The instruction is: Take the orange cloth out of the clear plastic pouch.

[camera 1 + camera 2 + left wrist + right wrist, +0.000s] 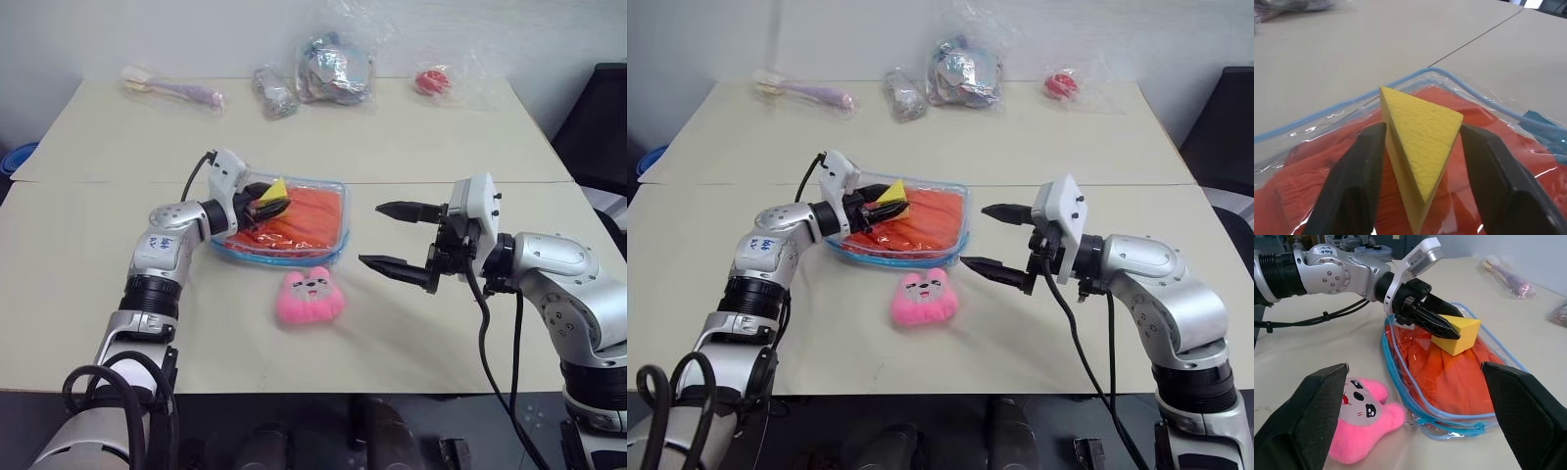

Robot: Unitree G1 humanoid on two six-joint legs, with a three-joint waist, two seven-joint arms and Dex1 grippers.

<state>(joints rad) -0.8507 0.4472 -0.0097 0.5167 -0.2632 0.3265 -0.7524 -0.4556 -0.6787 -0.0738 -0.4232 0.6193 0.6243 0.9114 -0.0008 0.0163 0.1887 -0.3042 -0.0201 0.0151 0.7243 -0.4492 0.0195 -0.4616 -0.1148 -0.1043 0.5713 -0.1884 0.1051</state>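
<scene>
The clear plastic pouch (328,251) with light-blue edging lies flat near the table's middle, and the wrinkled orange cloth (306,213) is inside it. On top of the pouch's left part sits a yellow wedge block (277,188). My left gripper (268,201) points level at the wedge, and its two black fingers (1356,181) press against the block's sides. In the right wrist view the same grip on the wedge block (1459,335) shows above the pouch. To the pouch's right my right gripper (369,235) hovers open, holding nothing.
A pink plush toy (310,296) lies just in front of the pouch. Along the table's far edge lie several crinkled plastic bags (338,69) with small items, one with a red object (431,80). A black object (600,127) stands beyond the table's right side.
</scene>
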